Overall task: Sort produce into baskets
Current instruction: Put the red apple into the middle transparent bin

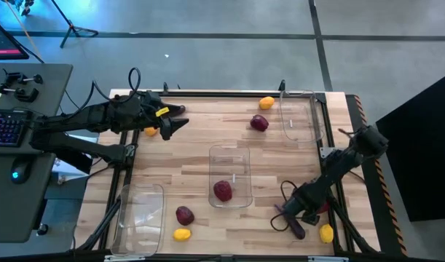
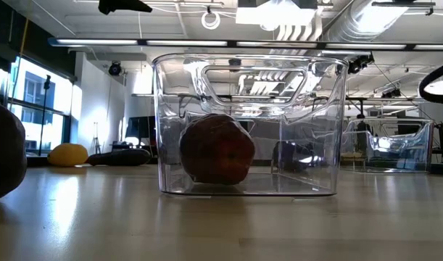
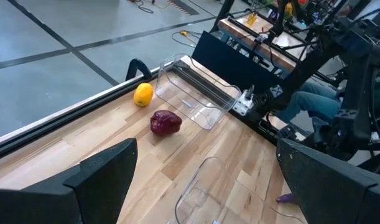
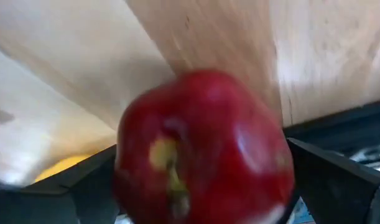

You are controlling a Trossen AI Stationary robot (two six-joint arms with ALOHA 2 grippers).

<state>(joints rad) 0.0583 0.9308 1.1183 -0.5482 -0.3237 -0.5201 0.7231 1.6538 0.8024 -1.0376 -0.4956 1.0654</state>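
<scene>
My right gripper (image 1: 312,209) is at the table's near right, open around a bright red round fruit (image 4: 202,149), of which only a red bit (image 1: 323,208) shows beside the gripper from above. A purple eggplant (image 1: 296,227) and a yellow fruit (image 1: 325,233) lie on the table beside it. My left gripper (image 1: 175,121) hangs open and empty over the far left, above an orange fruit (image 1: 150,132). The middle bin (image 1: 240,154) holds one dark red fruit (image 1: 222,191). Two more clear bins stand at the far right (image 1: 298,116) and near left (image 1: 140,217). My right gripper has the red fruit between its two open fingers, one on each of the fruit's opposite sides (image 4: 124,177). The fruit's stem dimple (image 4: 165,155) faces the wrist camera. I cannot tell whether the fruit is clear of the table.
An orange fruit (image 1: 266,102) and a dark red fruit (image 1: 259,123) lie at the far side beside the far right bin. A dark red fruit (image 1: 184,215) and a yellow fruit (image 1: 181,234) lie by the near left bin. A raised black rail (image 1: 229,93) edges the table.
</scene>
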